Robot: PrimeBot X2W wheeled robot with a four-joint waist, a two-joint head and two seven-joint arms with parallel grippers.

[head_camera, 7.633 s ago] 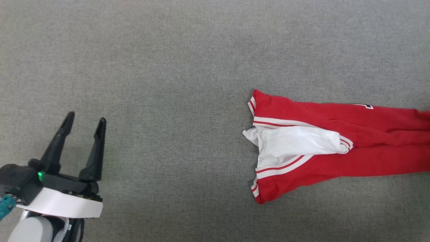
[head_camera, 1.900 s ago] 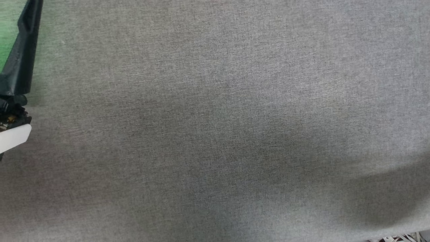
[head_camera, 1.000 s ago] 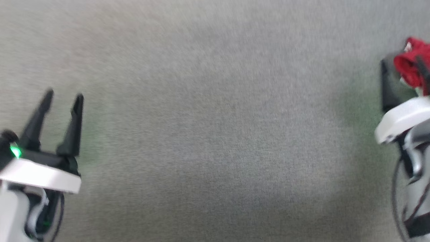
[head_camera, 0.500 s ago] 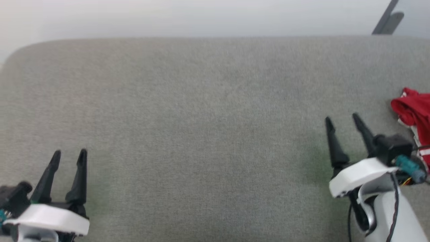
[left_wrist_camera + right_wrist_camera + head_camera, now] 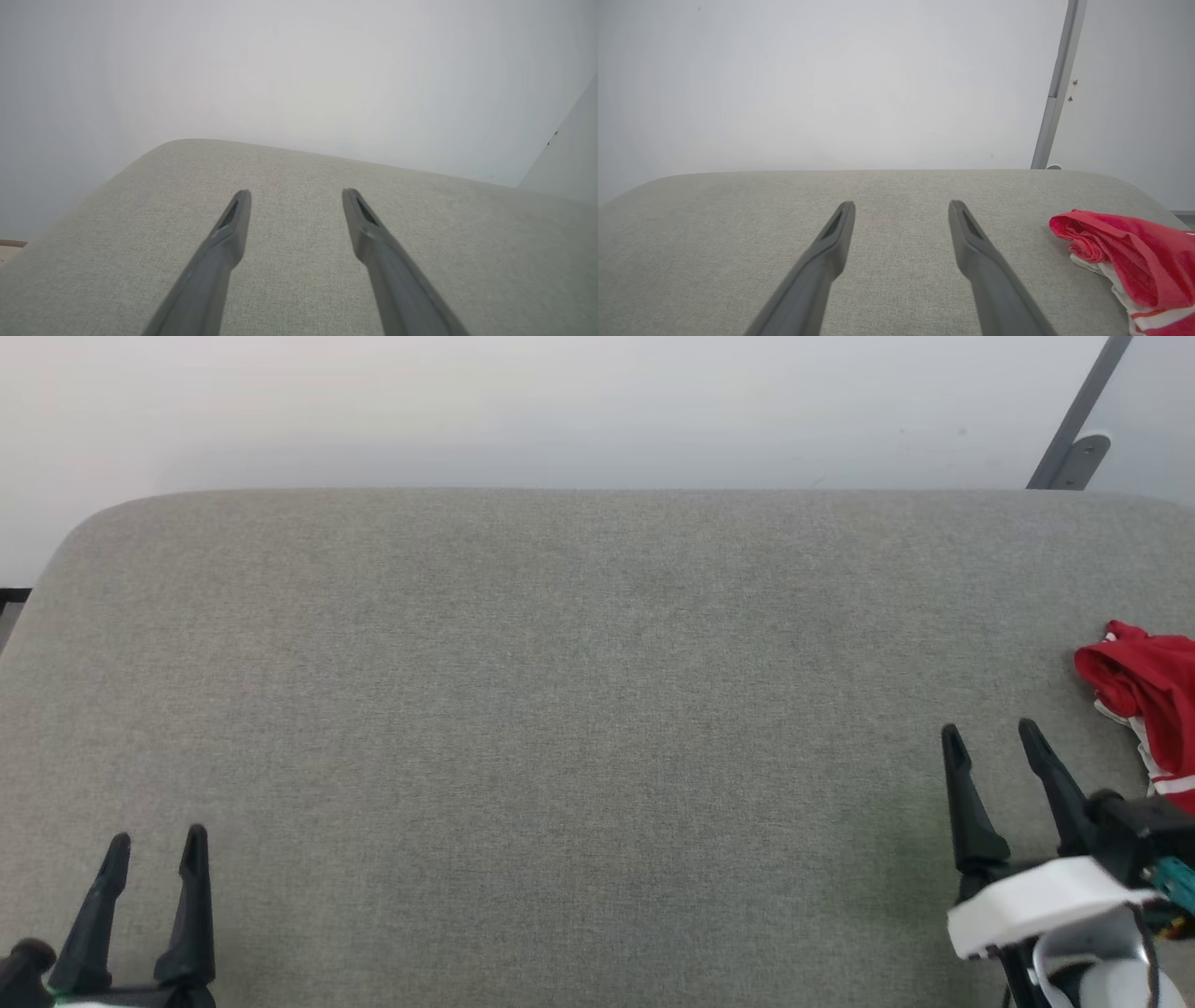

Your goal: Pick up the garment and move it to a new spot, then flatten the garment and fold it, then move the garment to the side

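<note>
- My right gripper (image 5: 989, 730) and my left gripper (image 5: 158, 835) both have their jaws wide apart and hold nothing.
- The garment (image 5: 1146, 695) lies in a lump at 3 o'clock on the grey pad (image 5: 560, 691). It is at 2 o'clock from my right gripper, not touching it.
- I think this is its side spot, so I must not snag it.
- It is soft, red and wrinkly, with white stripy trim. The pad is flat and fuzzy.

I am looking at the garment (image 5: 1144, 695), which is lying bunched in a soft heap at the far right of the grey padded surface (image 5: 560, 663), off to my right. Its red fabric is folding over itself, with white cloth and red-and-white striped trim showing beneath.
</note>
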